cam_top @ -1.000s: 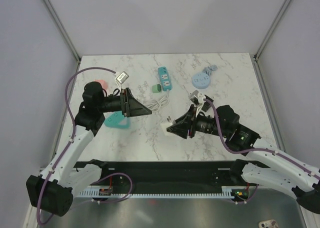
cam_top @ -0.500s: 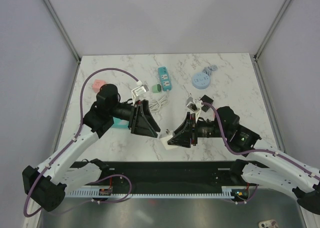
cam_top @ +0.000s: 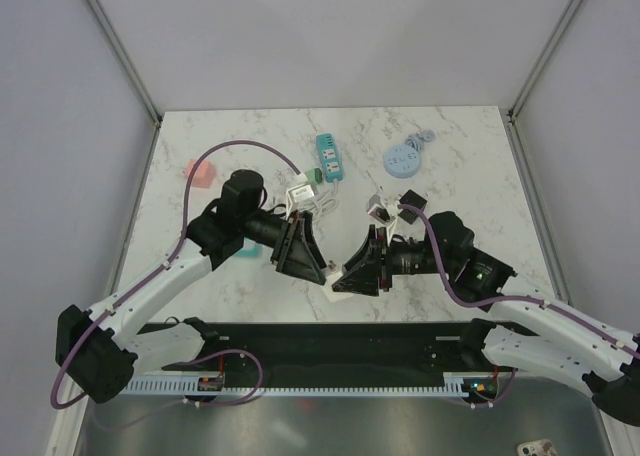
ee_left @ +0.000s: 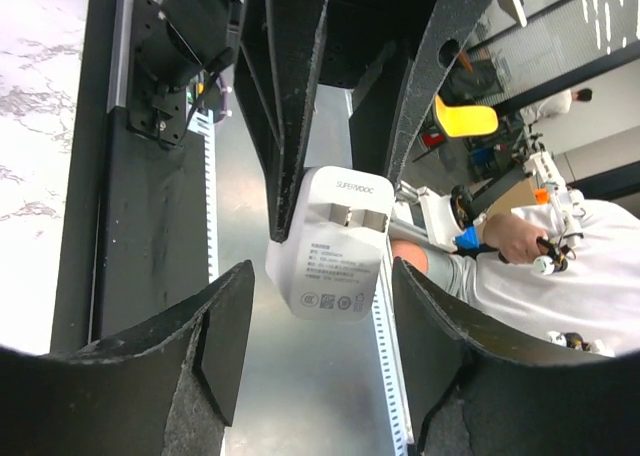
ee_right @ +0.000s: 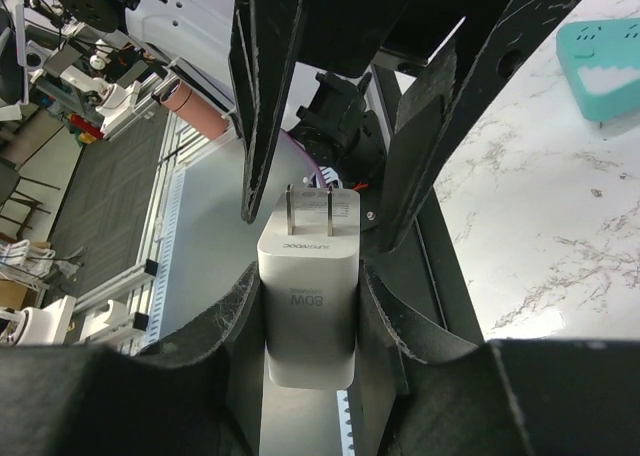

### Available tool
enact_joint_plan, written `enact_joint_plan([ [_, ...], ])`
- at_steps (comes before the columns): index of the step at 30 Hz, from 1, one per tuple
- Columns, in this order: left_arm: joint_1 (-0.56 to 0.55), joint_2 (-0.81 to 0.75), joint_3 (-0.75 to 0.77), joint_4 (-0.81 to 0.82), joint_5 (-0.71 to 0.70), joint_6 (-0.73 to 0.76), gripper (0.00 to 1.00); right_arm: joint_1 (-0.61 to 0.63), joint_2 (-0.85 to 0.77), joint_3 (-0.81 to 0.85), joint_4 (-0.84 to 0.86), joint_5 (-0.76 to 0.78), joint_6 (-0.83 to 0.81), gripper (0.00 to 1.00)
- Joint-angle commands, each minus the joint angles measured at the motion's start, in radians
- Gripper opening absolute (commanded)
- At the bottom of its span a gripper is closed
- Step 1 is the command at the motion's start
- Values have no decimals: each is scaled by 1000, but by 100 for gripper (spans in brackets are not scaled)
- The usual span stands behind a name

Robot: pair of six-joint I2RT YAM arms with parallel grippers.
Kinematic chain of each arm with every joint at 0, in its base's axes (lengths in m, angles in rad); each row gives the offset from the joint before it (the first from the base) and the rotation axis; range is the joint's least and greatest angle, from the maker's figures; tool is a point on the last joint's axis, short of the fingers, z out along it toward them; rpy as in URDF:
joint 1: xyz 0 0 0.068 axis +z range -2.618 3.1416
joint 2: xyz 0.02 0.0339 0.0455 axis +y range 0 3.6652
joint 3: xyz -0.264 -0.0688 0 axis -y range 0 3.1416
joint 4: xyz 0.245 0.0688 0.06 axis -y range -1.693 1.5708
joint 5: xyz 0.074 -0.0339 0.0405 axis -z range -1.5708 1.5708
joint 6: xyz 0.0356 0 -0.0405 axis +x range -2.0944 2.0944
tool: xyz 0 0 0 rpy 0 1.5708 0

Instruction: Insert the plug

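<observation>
Over the near edge of a marble-topped table (cam_top: 450, 136), two robot arms meet nose to nose with a white plug (ee_right: 308, 276) between them. The right gripper (ee_right: 308, 311) is clenched on the plug's body, one black finger pressed to each side, and holds it clear of the tabletop. The plug's two metal prongs (ee_right: 309, 212) stick out past the fingertips and point toward the left gripper (ee_left: 322, 276). That gripper is partly open and closing, with the plug between its fingers (ee_left: 210, 356). It faces the plug's pronged end from close by, and in the right wrist view its fingertips flank the prongs. Whether either of them touches the plug cannot be told.

The teal power strip (cam_top: 329, 157) lies flat toward the far middle of the table, well apart from the plug and from both grippers. A small green piece (cam_top: 313, 176) sits just beside the strip's near end, and a white cable (cam_top: 322, 208) lies in loops on the marble nearer the arms. A pale blue disc (cam_top: 403, 160) rests to the right of the strip, and a pink object (cam_top: 198, 172) lies near the table's left edge. A purple lead (cam_top: 240, 148) arches over the left arm.
</observation>
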Motion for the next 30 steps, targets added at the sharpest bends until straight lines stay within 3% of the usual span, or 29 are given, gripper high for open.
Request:
enact_joint_plan([
  [1,-28,7,48,-20,-4,83,63,1,6,33,76,-11,0,0],
  [4,-45,8,51,-19,5,92,57,1,15,37,76,-3,4,0],
  [6,-51,7,42,-19,5,97,47,3,17,39,76,-4,9,0],
  [7,-51,10,35,-19,2,97,35,1,19,42,78,-4,10,0],
  [10,-53,11,27,-20,-4,93,17,1,14,41,76,-1,12,0],
  [11,-53,8,24,-20,-12,93,4,1,12,39,76,17,18,5],
  [12,-53,8,22,-20,-19,92,2,1,11,37,75,28,21,12],
  [15,-53,-8,19,-20,-67,87,2,1,6,45,59,72,27,43],
  [17,-53,-12,13,7,-99,58,2,1,0,53,53,95,39,52],
  [21,-53,-8,-24,154,-110,-108,2,1,-29,59,32,197,67,92],
  [26,-51,14,-56,341,-179,-248,2,0,-118,47,-42,423,76,96],
  [30,-53,24,-85,557,-207,-469,2,1,-207,30,-74,616,127,96],
])
